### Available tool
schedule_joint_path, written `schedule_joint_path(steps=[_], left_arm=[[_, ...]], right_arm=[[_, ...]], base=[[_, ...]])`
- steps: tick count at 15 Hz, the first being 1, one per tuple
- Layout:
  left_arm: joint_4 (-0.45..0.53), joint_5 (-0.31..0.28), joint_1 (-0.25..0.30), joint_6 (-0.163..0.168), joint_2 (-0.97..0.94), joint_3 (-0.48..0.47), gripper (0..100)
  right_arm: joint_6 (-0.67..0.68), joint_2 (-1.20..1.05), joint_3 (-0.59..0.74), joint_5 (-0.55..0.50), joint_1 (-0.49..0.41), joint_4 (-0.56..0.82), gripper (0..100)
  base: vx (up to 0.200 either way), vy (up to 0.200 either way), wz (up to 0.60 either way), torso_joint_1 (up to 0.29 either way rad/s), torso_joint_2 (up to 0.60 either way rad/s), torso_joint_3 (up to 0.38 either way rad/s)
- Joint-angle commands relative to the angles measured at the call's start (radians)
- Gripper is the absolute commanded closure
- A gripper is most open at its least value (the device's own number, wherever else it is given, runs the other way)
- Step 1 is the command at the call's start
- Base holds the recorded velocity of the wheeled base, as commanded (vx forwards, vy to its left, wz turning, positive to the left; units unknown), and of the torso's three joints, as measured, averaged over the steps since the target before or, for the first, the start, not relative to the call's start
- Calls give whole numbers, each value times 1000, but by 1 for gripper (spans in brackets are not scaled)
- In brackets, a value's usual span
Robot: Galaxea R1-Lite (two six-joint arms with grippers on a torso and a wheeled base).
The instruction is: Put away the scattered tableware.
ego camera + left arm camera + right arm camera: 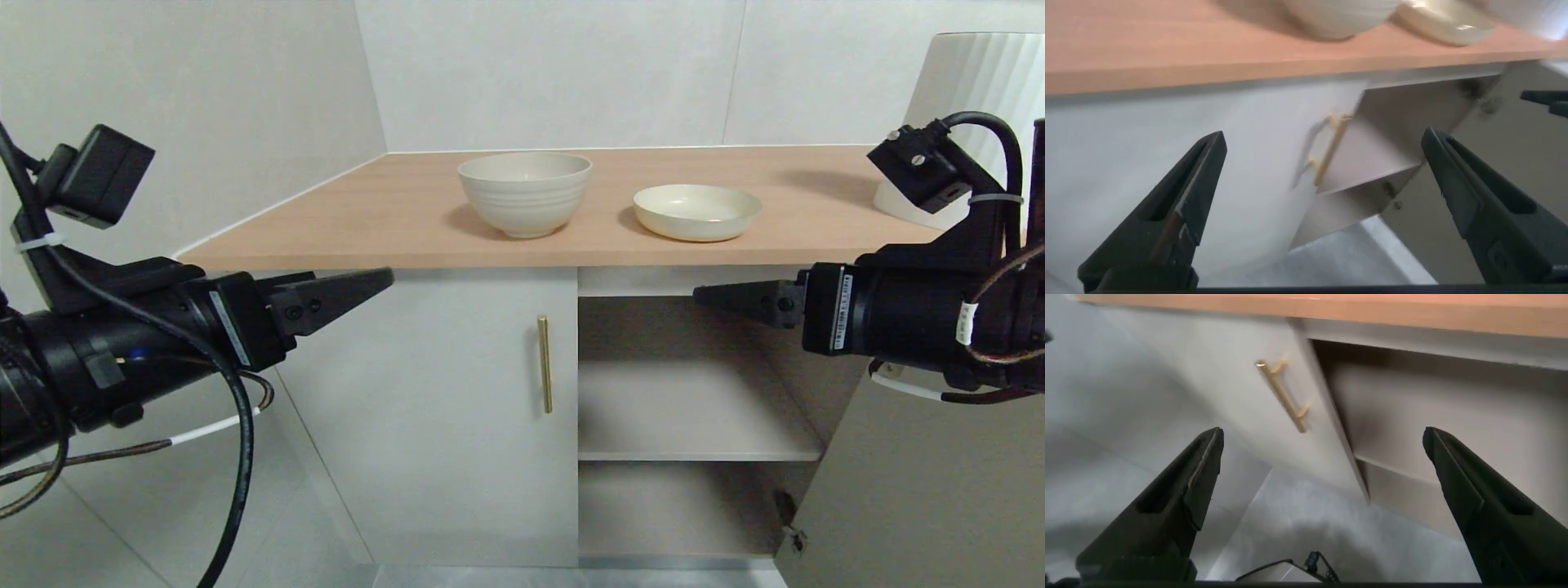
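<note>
Facing the cabinet [457, 425], whose right compartment stands open, I see the wooden bench [392, 212] lying on top of it. My left tool [385, 279] and right tool [700, 294] hang before the cabinet front, both spread wide and holding nothing. On the bench stand a deep bowl [525, 193] and, near it on the right, a shallower dish [697, 211]. The two are not touching.

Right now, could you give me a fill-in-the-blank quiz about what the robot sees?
The deep bowl and the shallow dish both stand on the wooden ____.
The cabinet door with the brass handle is ____.
The left gripper and the right gripper each have jaws standing wide ____.
Missing words: countertop; shut; open.
</note>
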Motion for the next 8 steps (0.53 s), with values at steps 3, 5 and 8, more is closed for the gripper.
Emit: schedule_joint_path(steps=[3,5,8], left_arm=[[0,-2,0,-13,6,-2,0],[1,-9,0,-13,9,-2,0],[3,-29,0,-13,28,-2,0]], right_arm=[[-15,-20,24,-1,0,-21,0],[-17,-18,29,-3,0,-36,0],[-17,-3,29,-1,-3,-36,0]], base=[[0,0,0,0,0,0],[0,0,0,0,0,0],[0,0,0,7,-45,-40]])
